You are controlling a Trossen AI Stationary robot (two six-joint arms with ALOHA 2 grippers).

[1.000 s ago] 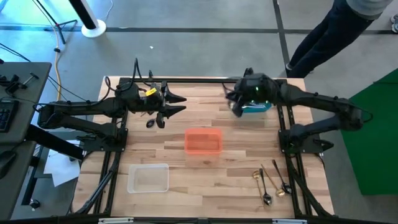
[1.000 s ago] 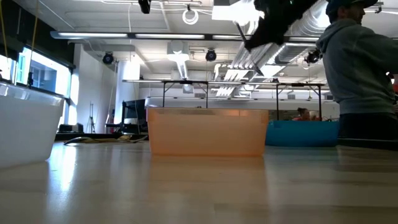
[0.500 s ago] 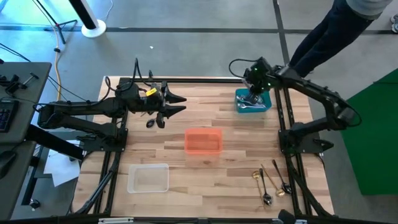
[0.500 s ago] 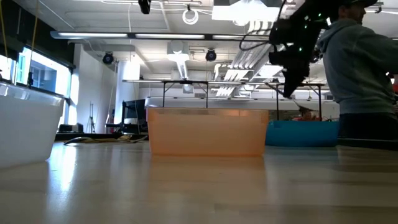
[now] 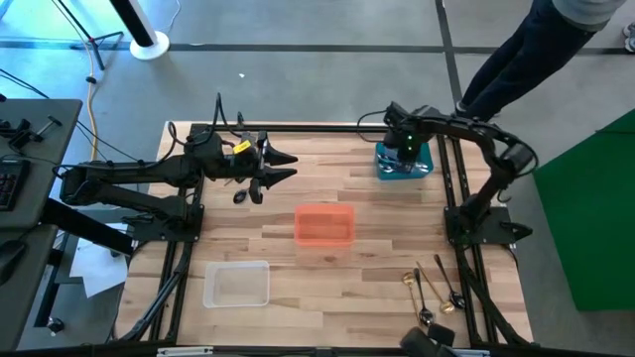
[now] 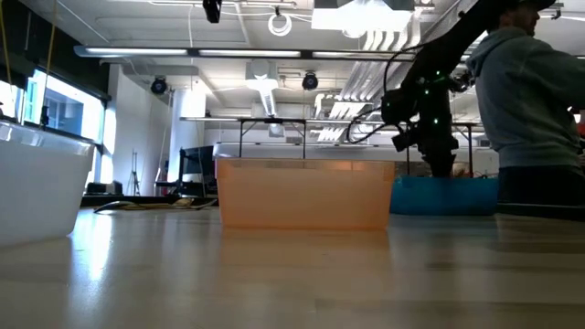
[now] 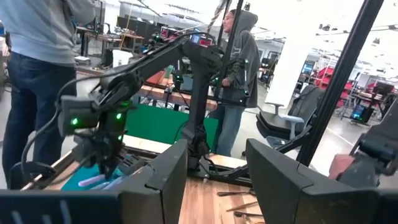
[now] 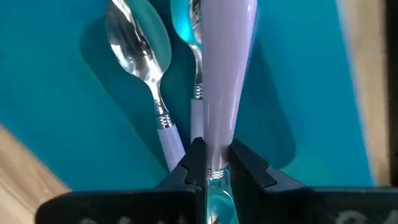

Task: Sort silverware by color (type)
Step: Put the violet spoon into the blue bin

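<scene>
Two fingers (image 8: 194,163) of the right gripper (image 5: 404,149) pinch a lavender-handled utensil (image 8: 225,74), its long axis running straight out from the fingers over the teal bin (image 5: 423,164). Two matching spoons (image 8: 140,46) lie inside, bowls pointing away. Left gripper (image 5: 283,166) hovers over the counter (image 5: 377,228), fingers spread, empty. Remaining silverware (image 5: 432,288) sits near the counter's front right corner.

The pale wooden plank desk (image 5: 327,188) looks smooth with a slight sheen. The glossy silver metal spoon (image 8: 138,43) has a matt lilac handle, lying in the smooth teal plastic bin (image 8: 62,112).
</scene>
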